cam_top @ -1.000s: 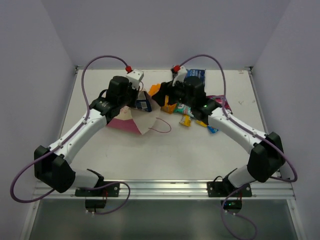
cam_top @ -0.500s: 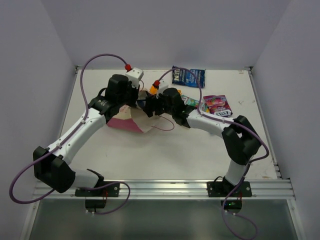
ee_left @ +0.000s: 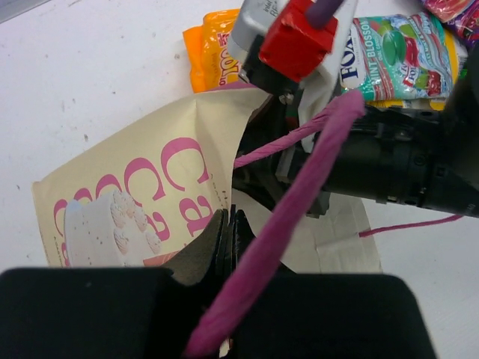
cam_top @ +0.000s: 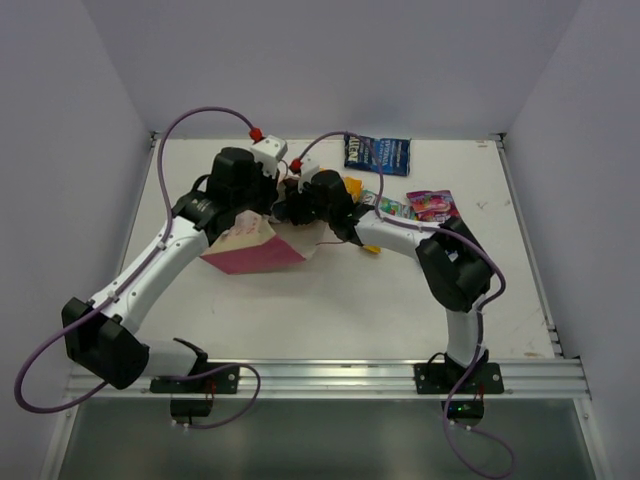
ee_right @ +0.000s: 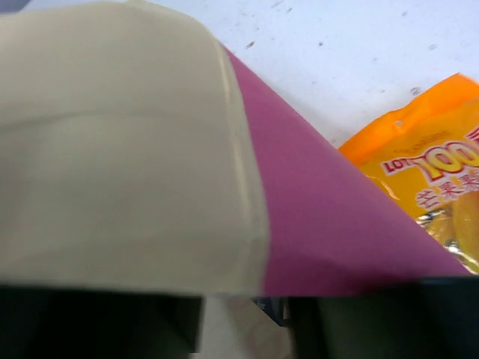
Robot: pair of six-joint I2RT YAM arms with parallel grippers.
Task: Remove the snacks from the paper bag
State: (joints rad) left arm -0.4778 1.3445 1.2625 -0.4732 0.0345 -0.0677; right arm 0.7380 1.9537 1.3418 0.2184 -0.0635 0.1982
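On the bench point(cam_top: 330, 320), left of centre: paper bag point(cam_top: 250, 258), tilted rather than upright, with its pink side toward the overhead camera and its cream printed front turned up and to the left. In the left wrist view the front carries large pink lettering and a picture of a cake. A thin pink cord handle point(ee_left: 408, 224) lies on the bench by the mouth.

Left hand point(ee_left: 228, 228): narrow, its tips pressed together on the bag's upper edge at the mouth.

Right hand point(ee_right: 245, 318): at the bag's mouth, reaching from the right, its black wrist filling the opening in the left wrist view. Its own camera shows two dark fingers point(ee_right: 97, 321) with a modest gap between them, and the bag's cream panel and pink side close above. Whether anything sits in that gap cannot be told, nor how far inside the bag the hand is.

Snacks outside the bag, all to its right:
- orange-yellow packet point(cam_top: 352, 188) — just beside the mouth
- green packet point(cam_top: 388, 207) — near the right arm
- purple packet point(cam_top: 432, 205) — just beside the green one
- dark blue bag point(cam_top: 378, 153) — well apart, near the far edge
- small yellow packet point(cam_top: 370, 247) — by the right forearm

Other: purple cable point(ee_left: 299, 194) and red connector point(ee_left: 303, 34), close to the left wrist camera.
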